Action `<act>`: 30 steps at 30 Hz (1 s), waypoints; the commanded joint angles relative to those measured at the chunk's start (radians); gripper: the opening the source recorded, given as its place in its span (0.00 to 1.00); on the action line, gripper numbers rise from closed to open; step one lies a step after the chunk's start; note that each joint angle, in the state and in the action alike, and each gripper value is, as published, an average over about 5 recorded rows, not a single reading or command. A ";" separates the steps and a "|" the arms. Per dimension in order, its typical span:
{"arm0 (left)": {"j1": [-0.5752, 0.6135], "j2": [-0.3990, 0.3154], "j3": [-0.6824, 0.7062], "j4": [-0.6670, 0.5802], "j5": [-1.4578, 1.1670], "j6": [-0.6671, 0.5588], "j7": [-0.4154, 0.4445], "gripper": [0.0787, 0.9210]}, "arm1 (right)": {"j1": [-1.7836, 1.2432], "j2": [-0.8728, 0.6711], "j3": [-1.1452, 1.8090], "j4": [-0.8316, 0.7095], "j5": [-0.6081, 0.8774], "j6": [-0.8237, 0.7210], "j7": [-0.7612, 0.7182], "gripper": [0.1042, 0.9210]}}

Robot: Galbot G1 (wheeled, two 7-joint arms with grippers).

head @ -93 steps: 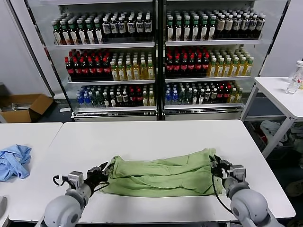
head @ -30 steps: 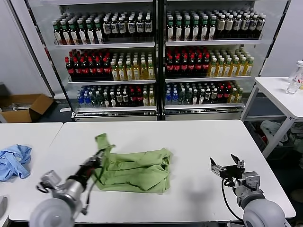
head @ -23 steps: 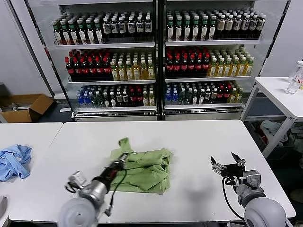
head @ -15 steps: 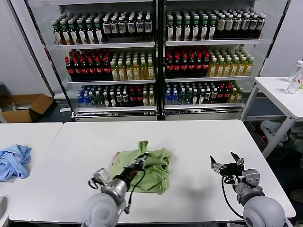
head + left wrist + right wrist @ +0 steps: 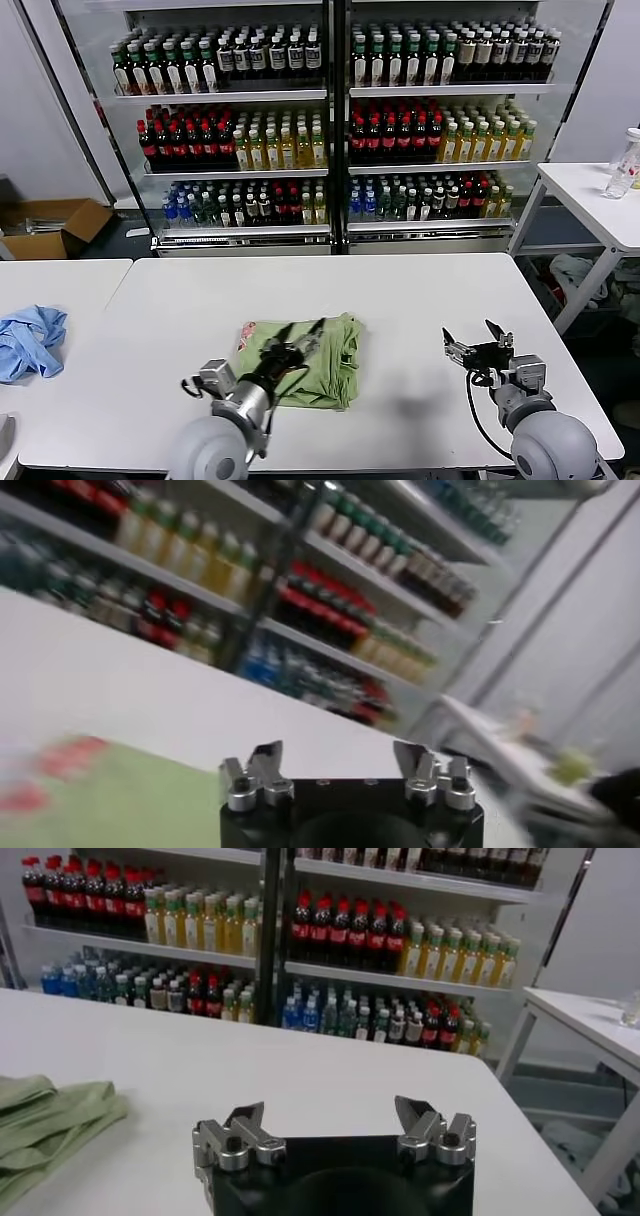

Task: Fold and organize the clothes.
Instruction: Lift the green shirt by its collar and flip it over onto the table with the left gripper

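Two tools sit nearest the head camera, raised over the white counter [image 5: 400,300]. The left tool [image 5: 297,338] moves well above the green shirt [image 5: 325,360], its fingers spread wide and gripping nothing; the left wrist view shows the same spread fingers with green cloth and a red blur of print below them. The right tool [image 5: 472,340] waits well off to the right of the shirt, over bare counter, fingers likewise spread and empty; in its wrist view the shirt's folded edge [image 5: 45,1118] lies off to one side, apart from it.

The shirt lies bunched into a compact folded bundle near the counter's middle, with a red-and-white patch [image 5: 247,333] showing at its left edge. Left of it, on a separate white counter, a crumpled light blue garment [image 5: 28,340] lies well apart. On the floor beyond that sits an open cardboard box [image 5: 50,225]. Farthest back, a glass-fronted cooler [image 5: 330,130] holds rows of bottles, and a side table [image 5: 590,200] at far right carries a clear bottle [image 5: 624,165].
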 commanded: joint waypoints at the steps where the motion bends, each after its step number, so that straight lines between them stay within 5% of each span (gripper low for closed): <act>1: 0.032 0.116 -0.159 0.181 0.295 -0.017 -0.043 0.83 | 0.005 0.005 -0.007 -0.004 -0.003 0.001 0.000 0.88; 15: 0.021 0.076 -0.096 0.234 0.035 0.058 -0.009 0.85 | -0.015 -0.001 0.027 0.012 0.002 0.000 0.002 0.88; 30: 0.009 0.067 -0.184 0.231 -0.371 0.056 0.046 0.36 | -0.029 -0.002 0.052 0.033 0.012 -0.001 0.009 0.88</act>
